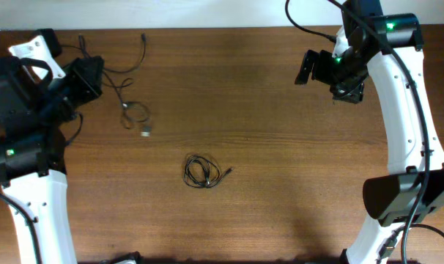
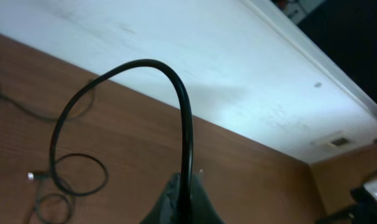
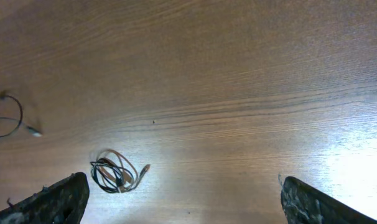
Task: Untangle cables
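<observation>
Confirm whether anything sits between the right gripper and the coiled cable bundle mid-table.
Nothing visible. The right gripper has its jaws open, and only bare tabletop lies between it and the coiled cable bundle. The other loose cords are over by the left arm, off that path.

Table (image 1: 280,147): brown wood-grain top, the grain running along its length. There is a bright patch of glare toward the right in the right wrist view.

On or above it:

1. Small coil (image 1: 201,171) (image 3: 117,174): thin black cord wound into tight overlapping loops, lying flat near the middle of the top. A short plug end pokes out on its right.
2. Looped cord (image 1: 136,112) (image 2: 79,175): thin and black, hanging in loose rings from the left gripper at the far left, well apart from the coil. Its white-tipped plug (image 1: 146,133) dangles above the wood.
3. Far cord (image 1: 136,62): thin and black, with its plug end by the far edge. It curves leftward, and I cannot tell whether it crosses the looped cord.
</observation>
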Available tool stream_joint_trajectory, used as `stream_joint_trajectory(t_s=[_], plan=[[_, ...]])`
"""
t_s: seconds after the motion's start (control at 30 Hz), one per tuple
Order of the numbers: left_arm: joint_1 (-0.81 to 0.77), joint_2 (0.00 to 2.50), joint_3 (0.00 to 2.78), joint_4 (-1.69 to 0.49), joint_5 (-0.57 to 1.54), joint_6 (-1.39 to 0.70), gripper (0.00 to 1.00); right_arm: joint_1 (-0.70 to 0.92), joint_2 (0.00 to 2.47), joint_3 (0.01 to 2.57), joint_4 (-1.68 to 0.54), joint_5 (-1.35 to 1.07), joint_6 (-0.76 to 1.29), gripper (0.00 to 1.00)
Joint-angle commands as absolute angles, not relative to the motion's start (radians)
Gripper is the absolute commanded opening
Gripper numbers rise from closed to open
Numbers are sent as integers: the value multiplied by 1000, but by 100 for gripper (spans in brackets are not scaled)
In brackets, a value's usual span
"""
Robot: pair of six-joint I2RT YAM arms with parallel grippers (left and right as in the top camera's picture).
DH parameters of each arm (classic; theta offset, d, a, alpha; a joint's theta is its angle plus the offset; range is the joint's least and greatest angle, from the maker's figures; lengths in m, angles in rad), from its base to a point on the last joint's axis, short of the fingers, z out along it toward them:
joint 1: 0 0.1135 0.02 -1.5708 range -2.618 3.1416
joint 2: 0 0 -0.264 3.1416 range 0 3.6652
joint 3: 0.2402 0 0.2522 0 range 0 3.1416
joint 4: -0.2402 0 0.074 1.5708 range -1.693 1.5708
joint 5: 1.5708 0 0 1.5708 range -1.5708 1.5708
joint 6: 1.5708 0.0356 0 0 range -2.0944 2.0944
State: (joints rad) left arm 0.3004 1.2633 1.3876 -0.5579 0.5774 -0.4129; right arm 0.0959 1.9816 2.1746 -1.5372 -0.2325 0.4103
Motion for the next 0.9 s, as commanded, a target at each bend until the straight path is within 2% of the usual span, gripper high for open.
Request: stream_joint_trajectory(t_s=[0.0,0.07,0.13,0.27,0.5,0.77,0.87], plan=[[208,1264,1398,-699,588,-422,0,90,1975,2178,-1537,-223,400,99],[133,1264,1398,-955,368,-418,0,90,1975,2178,-1537,-223,400,99],[30,1266,1369,-1105,137,-418,0,90,1975,2178,-1537,-223,400,98],[-154,1292,1201,-1083,-63,-419,0,90,1975,2178,-1537,-223,400,98],[-294,1477,947,-755,-67,-419,0,90,1975,2178,-1537,-223,400,98],[-400,1777,946,-657,-18,-420,0,90,1975,2178,-1537,-223,400,98],[-401,1782,946,-622,33,-418,0,90,1975,2178,-1537,-223,400,99]])
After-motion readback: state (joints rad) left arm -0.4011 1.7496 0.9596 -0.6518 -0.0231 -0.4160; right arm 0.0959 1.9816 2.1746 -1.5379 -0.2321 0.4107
